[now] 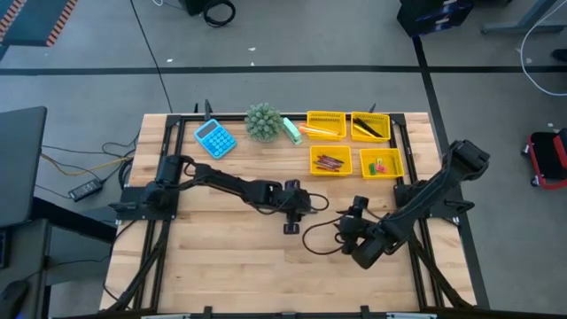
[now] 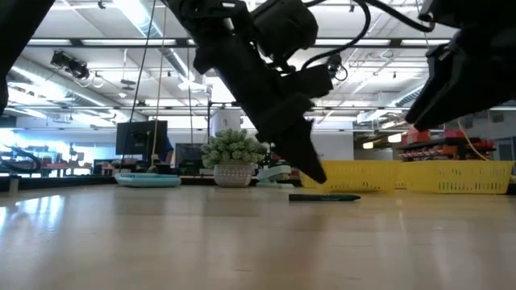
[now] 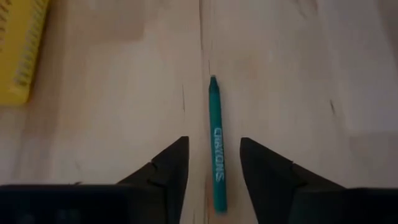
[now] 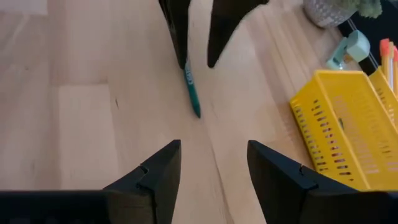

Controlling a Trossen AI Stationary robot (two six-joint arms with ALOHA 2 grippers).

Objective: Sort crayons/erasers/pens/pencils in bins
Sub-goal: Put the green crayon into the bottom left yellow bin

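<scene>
here, a light, stiff, brittle green crayon (image 3: 215, 143) is straddled mid-frame by the parted left gripper (image 3: 214, 168); mid-length grasping is advised.

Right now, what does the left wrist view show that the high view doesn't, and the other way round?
Only the left wrist view shows that the stick on the table is a green crayon with lettering, lying between the left gripper's open jaws. Only the high view shows the four bins, the blue calculator, the plant and the right gripper waiting nearby. Both show the wooden table and a yellow bin.
</scene>
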